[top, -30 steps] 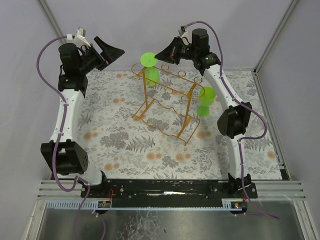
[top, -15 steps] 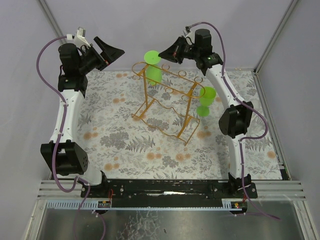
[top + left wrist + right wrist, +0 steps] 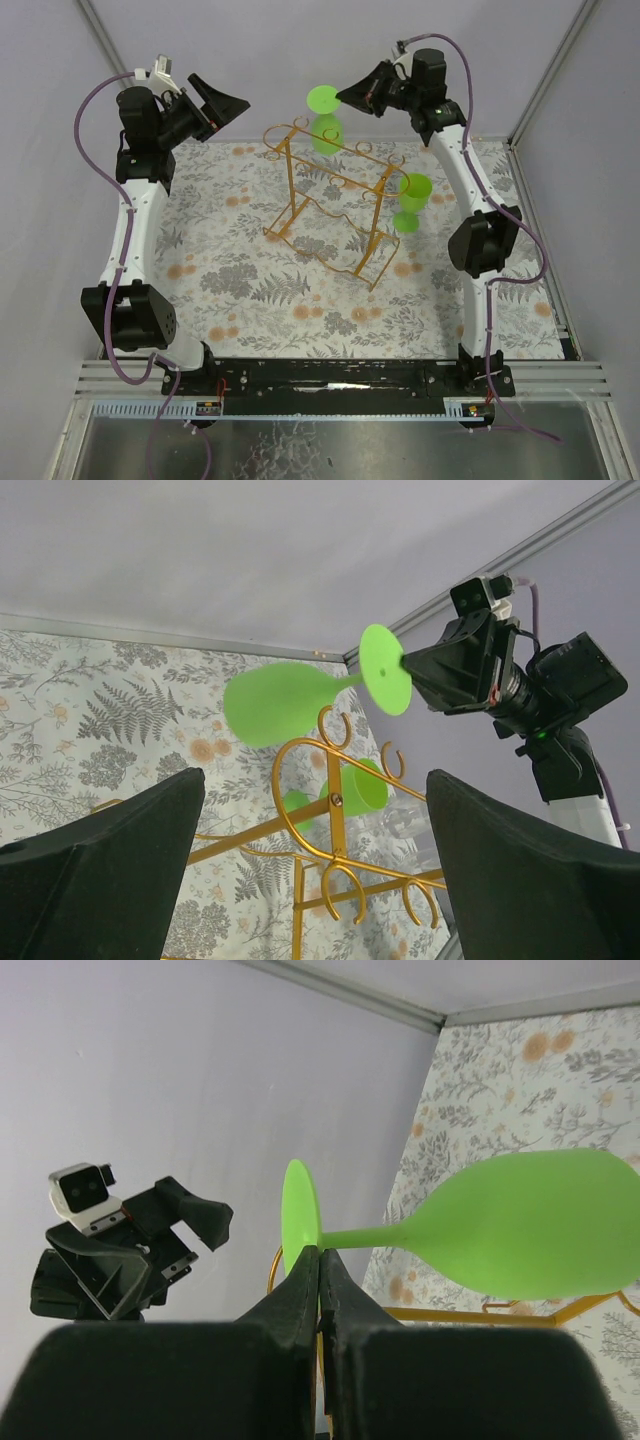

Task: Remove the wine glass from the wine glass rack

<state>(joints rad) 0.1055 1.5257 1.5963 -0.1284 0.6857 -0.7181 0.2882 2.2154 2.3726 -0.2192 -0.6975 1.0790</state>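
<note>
The golden wire wine glass rack (image 3: 335,205) stands mid-table; it also shows in the left wrist view (image 3: 335,840). My right gripper (image 3: 345,97) is shut on the round foot of a green wine glass (image 3: 326,118) and holds it above and behind the rack's far end, free of the rails. In the right wrist view the fingertips (image 3: 320,1260) pinch the foot's rim, with the bowl (image 3: 540,1225) out to the right. The glass shows in the left wrist view (image 3: 290,702) too. A second green glass (image 3: 412,200) hangs at the rack's right end. My left gripper (image 3: 222,105) is open and empty, high at the back left.
The table has a floral cloth (image 3: 250,290). Grey walls close the back and sides, with a metal corner post (image 3: 545,80) at the back right. The right arm's elbow (image 3: 480,245) hangs beside the rack's right end.
My right gripper has lifted the green glass up and to the right, off the rack's far left end. The left arm has not moved.
</note>
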